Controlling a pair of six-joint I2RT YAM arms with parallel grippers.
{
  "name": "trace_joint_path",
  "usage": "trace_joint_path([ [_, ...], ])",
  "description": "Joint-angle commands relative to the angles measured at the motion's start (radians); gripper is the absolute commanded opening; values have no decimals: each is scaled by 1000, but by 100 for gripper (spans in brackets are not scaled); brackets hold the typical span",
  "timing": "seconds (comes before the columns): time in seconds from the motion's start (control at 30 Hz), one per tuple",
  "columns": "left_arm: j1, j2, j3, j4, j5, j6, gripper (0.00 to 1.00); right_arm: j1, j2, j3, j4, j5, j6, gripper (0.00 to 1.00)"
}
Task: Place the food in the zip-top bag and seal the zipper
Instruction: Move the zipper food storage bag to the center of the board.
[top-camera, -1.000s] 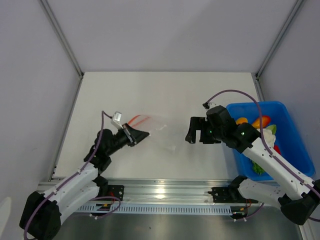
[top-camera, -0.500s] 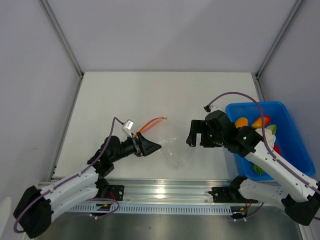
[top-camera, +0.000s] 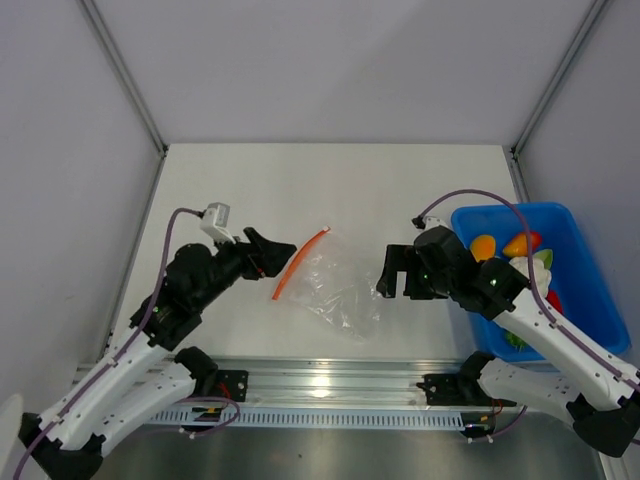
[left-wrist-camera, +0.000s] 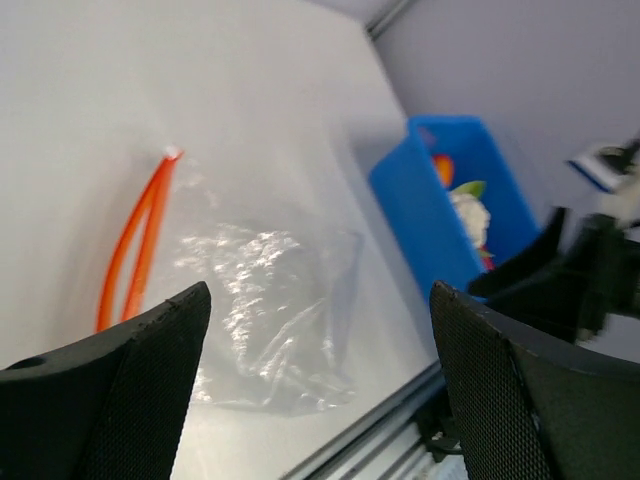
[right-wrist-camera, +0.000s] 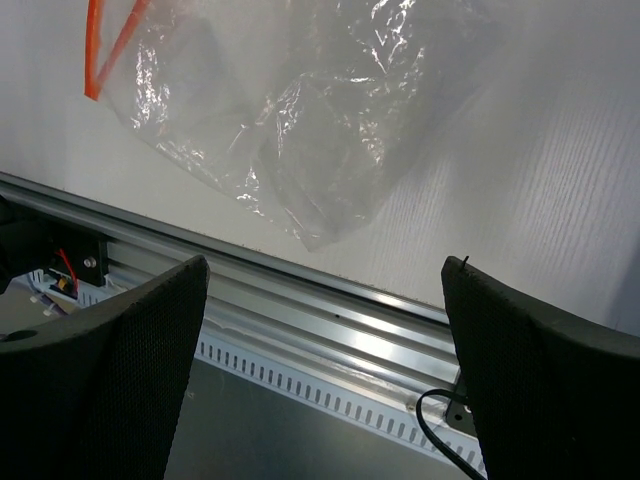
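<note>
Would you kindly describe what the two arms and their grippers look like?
The left arm and right arm have white shells with black joints, and a purple cable loops along each. The left gripper and right gripper are black; their fingers carry flat pads with a fine mesh texture.

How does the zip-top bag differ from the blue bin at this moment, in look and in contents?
The zip-top bag is clear and crinkled, lying flat on the table; the blue bin is opaque and stands at the far right. The bag looks empty, while the bin holds the food. The bag has an orange-red zipper along its mouth; the bin is open-topped. Neither is gripped.
</note>
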Motion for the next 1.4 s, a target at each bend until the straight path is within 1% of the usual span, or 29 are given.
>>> trace_joint_path([
  [0.0, 108, 144, 49, -115, 46, 76, 90, 6, -32, -1, -18, 15, 9, 99],
  [0.07, 168, 201, 54, -68, 146, 79, 82, 6, -47, -6, -32, 19, 4, 99],
  [0.1, 218, 248, 51, -38, 185, 79, 79, 6, -53, -10, -36, 21, 3, 99],
  [0.13, 237, 267, 34, -3, 243, 77, 78, 6, -64, -16, -40, 21, 0, 99],
  [0.17, 255, 287, 34, 47, 260, 76, 76, 6, -68, -20, -44, 21, -5, 99],
  [0.2, 283, 307, 36, 66, 271, 83, 76, 6, -74, -21, -47, 21, -6, 99],
  [0.27, 303, 379, 60, 112, 315, 106, 76, 6, -88, -26, -53, 21, -5, 99],
  [0.33, 337, 451, 95, 127, 385, 113, 78, 6, -99, -30, -49, 21, -2, 99],
  [0.37, 341, 520, 117, 134, 445, 114, 79, 6, -105, -38, -43, 16, 0, 99],
  [0.43, 343, 589, 143, 158, 502, 120, 79, 6, -108, -46, -37, 12, 1, 99],
  [0.47, 343, 649, 154, 167, 548, 116, 78, 6, -108, -53, -33, 10, 1, 99],
  [0.5, 343, 673, 149, 205, 573, 110, 78, 6, -108, -56, -30, 8, 0, 99],
  [0.53, 345, 693, 146, 209, 587, 104, 78, 6, -107, -61, -30, 5, -2, 99],
  [0.57, 345, 716, 146, 209, 561, 106, 77, 6, -105, -63, -29, 4, -3, 100],
  [0.67, 370, 715, 110, 203, 484, 97, 73, 7, -98, -70, -32, 1, -11, 99],
  [0.7, 380, 711, 93, 209, 479, 84, 70, 6, -97, -72, -32, 2, -16, 99],
  [0.73, 390, 707, 68, 259, 481, 56, 68, 6, -101, -75, -29, 1, -17, 99],
  [0.83, 427, 712, 27, 279, 481, 19, 62, 6, -96, -81, -18, 1, -20, 99],
  [0.87, 444, 718, 25, 279, 476, 13, 57, 6, -93, -82, -15, 1, -22, 99],
  [1.0, 464, 738, -9, 272, 449, -1, 51, 7, -82, -90, -4, -13, -23, 99],
  [1.07, 469, 756, -1, 223, 440, -1, 49, 6, -82, -98, 0, -10, -25, 99],
  [1.13, 473, 766, -6, 189, 415, -19, 48, 6, -81, -101, 2, -8, -25, 99],
  [1.2, 476, 767, -33, 187, 406, -35, 51, 6, -82, -101, 2, -13, -22, 100],
  [1.37, 476, 853, -15, 114, 430, -35, 54, 6, -90, -96, 6, -16, -22, 99],
])
